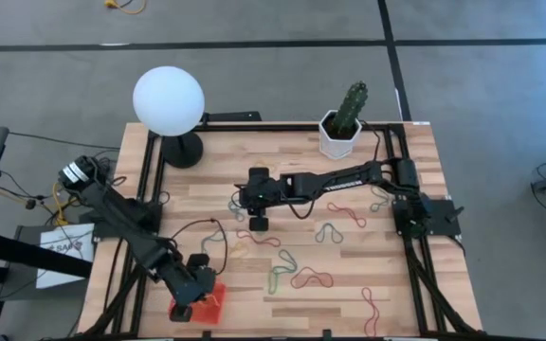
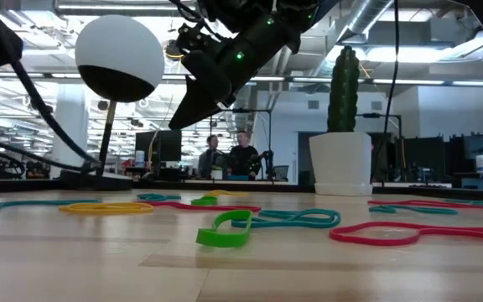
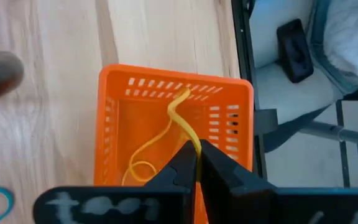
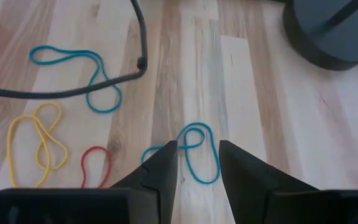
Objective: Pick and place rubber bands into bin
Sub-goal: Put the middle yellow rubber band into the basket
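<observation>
My left gripper [image 3: 197, 165] is shut on a yellow rubber band [image 3: 180, 115] directly over the orange mesh bin [image 3: 166, 78], which sits at the table's near left corner [image 1: 214, 301]. My right gripper [image 4: 194, 165] is open and hovers above the table's middle [image 1: 259, 224], raised clear of the wood in the low view [image 2: 187, 113]. A blue band [image 4: 199, 152] lies flat on the table under its fingertips, untouched. Several other red, green, blue and tan bands lie loose on the table [image 1: 311, 278]. My left gripper pinches the yellow band's upper part [image 3: 195, 148] between its two shut fingers, coming from above and pointing down. The band hangs slack below the fingers, and its lower loop [image 3: 138, 171] lies inside the bin.
A lamp with a white globe [image 1: 169, 99] and dark base stands at the far left, and a white cactus pot [image 1: 341, 133] at the far edge. A black cable [image 4: 104, 84] crosses the wood near a blue [image 4: 79, 74], a yellow [image 4: 39, 146] and a red band [image 4: 95, 165]. People stand far behind [image 2: 229, 155].
</observation>
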Motion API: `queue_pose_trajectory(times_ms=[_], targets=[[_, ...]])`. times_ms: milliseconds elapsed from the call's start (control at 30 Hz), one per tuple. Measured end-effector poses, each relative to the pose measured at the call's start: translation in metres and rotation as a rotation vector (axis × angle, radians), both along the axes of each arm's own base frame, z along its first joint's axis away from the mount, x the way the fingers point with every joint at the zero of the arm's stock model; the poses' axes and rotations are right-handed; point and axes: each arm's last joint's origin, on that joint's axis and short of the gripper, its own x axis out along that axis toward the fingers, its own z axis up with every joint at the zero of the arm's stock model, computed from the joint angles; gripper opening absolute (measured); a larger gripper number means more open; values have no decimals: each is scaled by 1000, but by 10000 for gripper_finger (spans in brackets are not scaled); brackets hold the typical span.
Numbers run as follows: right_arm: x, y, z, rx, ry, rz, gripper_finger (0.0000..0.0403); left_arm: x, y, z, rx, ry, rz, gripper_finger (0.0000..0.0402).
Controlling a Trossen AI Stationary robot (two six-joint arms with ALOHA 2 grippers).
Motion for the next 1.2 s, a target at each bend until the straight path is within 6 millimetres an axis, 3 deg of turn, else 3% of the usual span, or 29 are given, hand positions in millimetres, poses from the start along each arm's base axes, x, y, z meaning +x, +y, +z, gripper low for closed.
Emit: queue_pose_trajectory(times_ms=[100,367,733,1000,1200], targets=[[0,0,0,0,0,0,111,-2,0,-4,21,-2,4,0],[0,0,-1,-6,8,6,111,-15,-4,-37,45,127,1,0],[-1,0,-1,-6,9,6,111,-13,-14,-67,106,194,17,0],[-1,-1,-1,-8,9,6,111,-13,-14,-69,100,229,63,2],[0,-1,-1,-7,8,6,111,-11,-12,-69,83,254,144,26]])
